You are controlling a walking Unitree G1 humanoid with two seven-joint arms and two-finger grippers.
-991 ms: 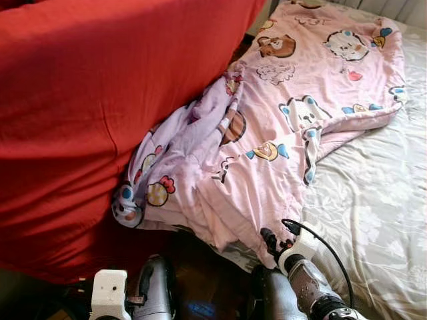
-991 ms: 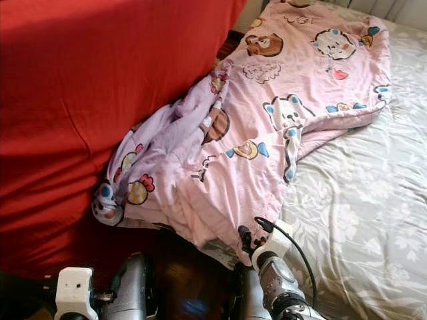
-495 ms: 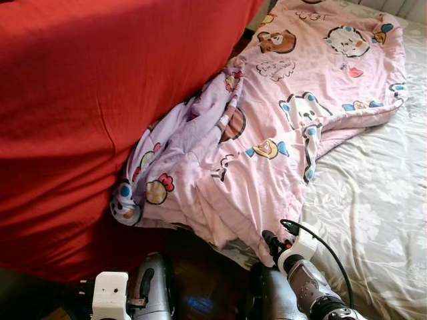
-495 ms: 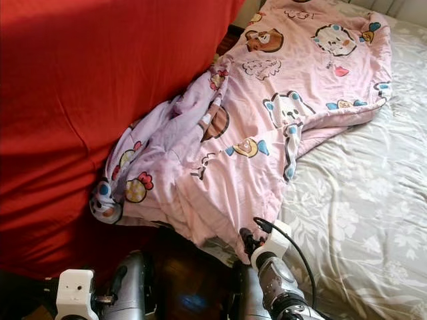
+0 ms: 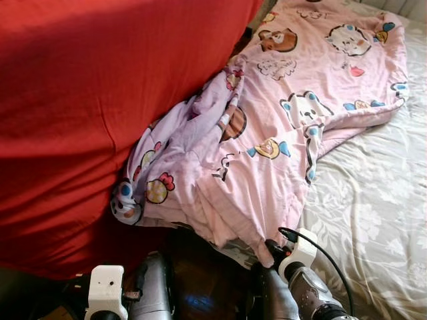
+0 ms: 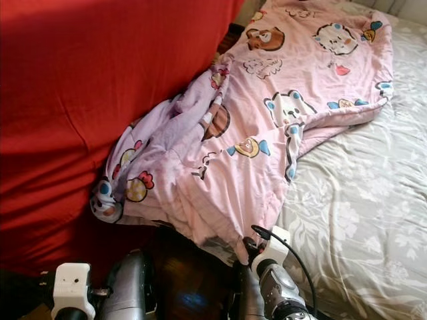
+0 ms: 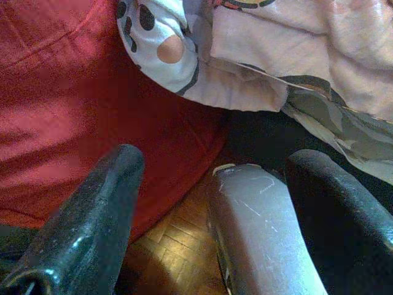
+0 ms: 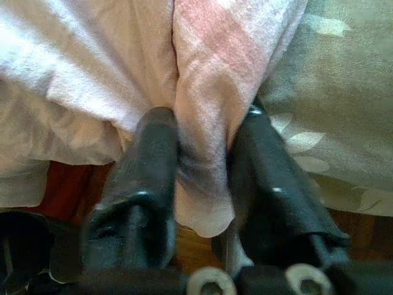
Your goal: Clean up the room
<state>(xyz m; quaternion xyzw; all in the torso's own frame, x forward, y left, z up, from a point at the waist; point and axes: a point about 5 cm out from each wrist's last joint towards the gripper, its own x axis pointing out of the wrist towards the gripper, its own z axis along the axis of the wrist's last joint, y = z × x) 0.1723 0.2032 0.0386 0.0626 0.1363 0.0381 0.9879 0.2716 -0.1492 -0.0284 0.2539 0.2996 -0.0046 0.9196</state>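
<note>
A pink blanket [image 5: 280, 127] printed with cartoon animals lies across the bed, and its near corner hangs over the bed's edge. My right gripper [image 5: 271, 251] is at that corner, low in the eye views. The right wrist view has the gripper [image 8: 202, 178] shut on a fold of the blanket [image 8: 209, 92], with pink cloth pinched between both fingers. My left gripper [image 7: 216, 157] hangs low beside my leg, open with nothing between its fingers, above the wooden floor and near the blanket's drooping rounded end [image 7: 166, 49].
A large red cover [image 5: 80, 113] rises on the left, close to the blanket. The bed's grey floral sheet [image 5: 373, 220] spreads to the right. A narrow strip of dark wooden floor [image 5: 200, 293] runs between them, with my silver legs standing in it.
My right gripper has sunk a little toward the bottom of the picture, still holding the blanket corner. The left arm has stayed low.
</note>
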